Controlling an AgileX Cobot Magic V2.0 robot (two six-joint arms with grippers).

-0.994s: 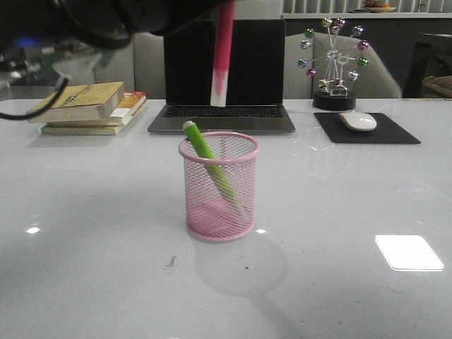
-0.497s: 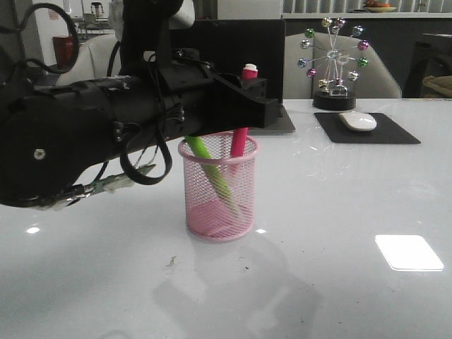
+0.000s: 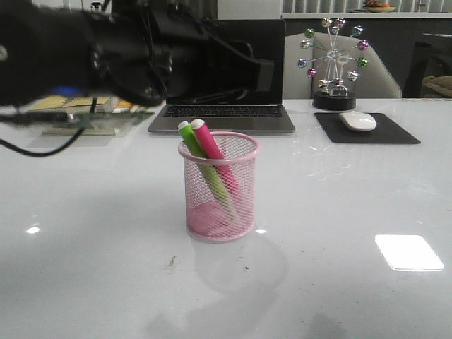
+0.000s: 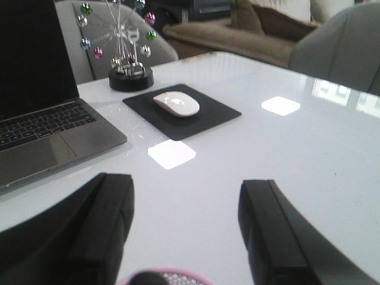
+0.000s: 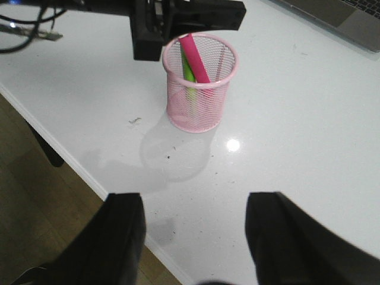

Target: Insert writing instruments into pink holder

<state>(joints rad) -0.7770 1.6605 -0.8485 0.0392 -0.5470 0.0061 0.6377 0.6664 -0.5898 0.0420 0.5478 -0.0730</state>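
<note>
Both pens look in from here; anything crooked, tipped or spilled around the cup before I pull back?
Nothing stands out. The pink holder stands upright, with the green pen and pink pen leaning side by side against its rim. Only small dark specks mark the table in front.

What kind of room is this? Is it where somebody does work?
Probably a home office or study desk. There's a laptop, a mouse on its pad, a stack of books, and a pink pen cup on the white table.

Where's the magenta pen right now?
In the front view, the magenta pen leans inside the pink holder at table centre, right beside the green pen, before the laptop.
</note>
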